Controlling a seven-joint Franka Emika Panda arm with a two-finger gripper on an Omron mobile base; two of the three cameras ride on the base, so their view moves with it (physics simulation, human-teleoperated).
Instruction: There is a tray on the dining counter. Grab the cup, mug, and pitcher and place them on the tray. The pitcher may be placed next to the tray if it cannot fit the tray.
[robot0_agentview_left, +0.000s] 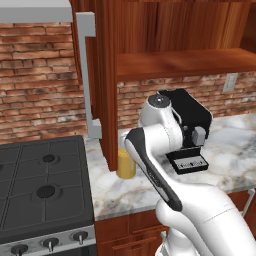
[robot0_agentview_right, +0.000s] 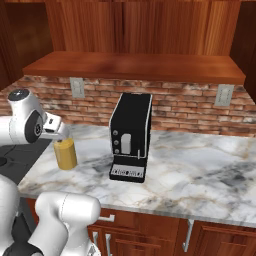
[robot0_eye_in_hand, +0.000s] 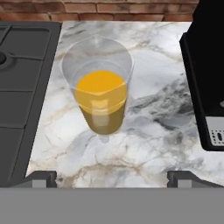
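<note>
The arm is lining up on the pitcher (robot0_eye_in_hand: 101, 98), standing on the marble worktop (robot0_eye_in_hand: 153, 100) at the coffee machine's (robot0_agentview_right: 130, 136) nine o'clock, with the gripper (robot0_eye_in_hand: 112, 178) spread wide and empty, needing to descend around it next.

White glossy arm (robot0_agentview_left: 165, 150), dark joint seams (round grey cap), rounded segments

White arm (robot0_agentview_left: 150, 160) folded at the elbow, forearm rising from the base and the hand tipped forward and down. Gripper (robot0_eye_in_hand: 112, 177) jaws stand spread wide, both dark fingertips (robot0_eye_in_hand: 41, 178) apart with nothing between them.
</note>
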